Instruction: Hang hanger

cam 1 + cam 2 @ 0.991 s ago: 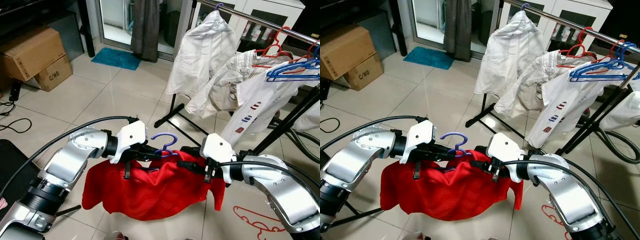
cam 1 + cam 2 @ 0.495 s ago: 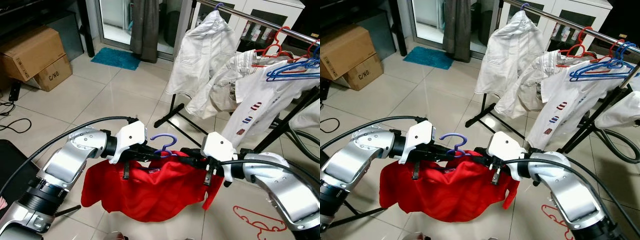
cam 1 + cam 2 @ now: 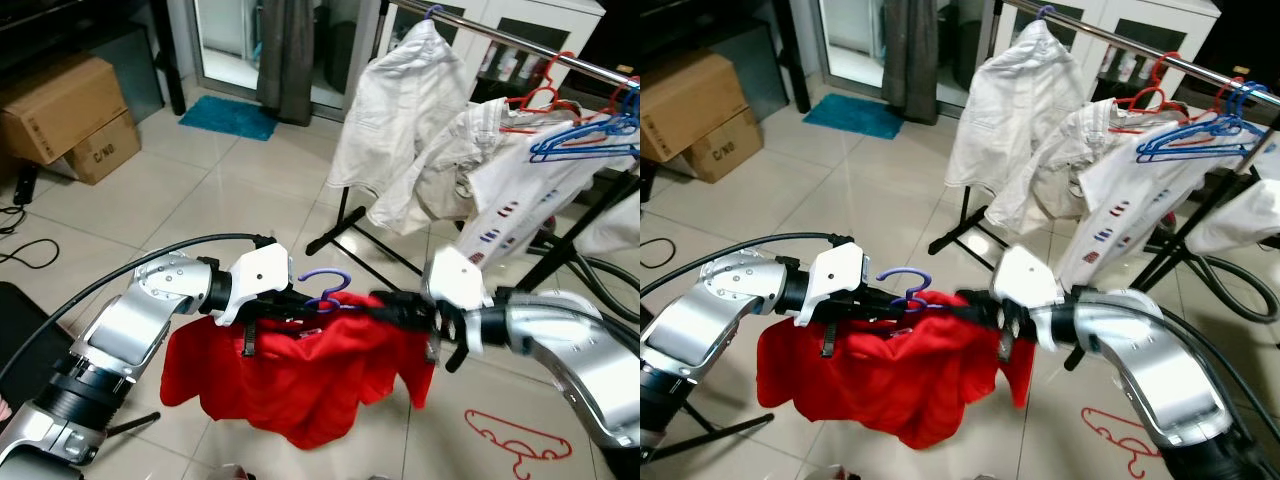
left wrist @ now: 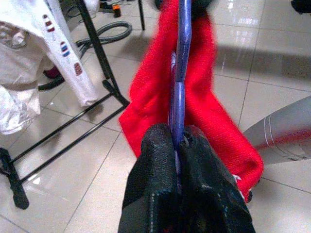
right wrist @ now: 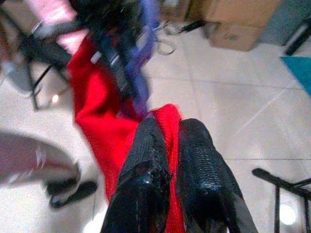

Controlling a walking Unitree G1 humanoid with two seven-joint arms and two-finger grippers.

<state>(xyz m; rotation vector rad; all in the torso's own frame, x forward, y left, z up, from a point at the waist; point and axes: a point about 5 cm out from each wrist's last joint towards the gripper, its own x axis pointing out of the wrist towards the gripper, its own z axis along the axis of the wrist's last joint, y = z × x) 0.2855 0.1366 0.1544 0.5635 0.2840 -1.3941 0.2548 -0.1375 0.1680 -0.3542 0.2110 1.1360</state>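
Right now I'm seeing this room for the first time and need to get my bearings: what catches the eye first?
A bright red shirt on a purple hanger hangs low in the middle, held up between both arms. The left hand is shut on the hanger, and the right hand pinches the shirt's cloth. Behind to the right, white clothes hang on a metal rack, and a red hanger lies on the tiled floor.

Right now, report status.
Left gripper shut on hanger. Right gripper shut on red shirt. Rail ahead, crowded with clothes.
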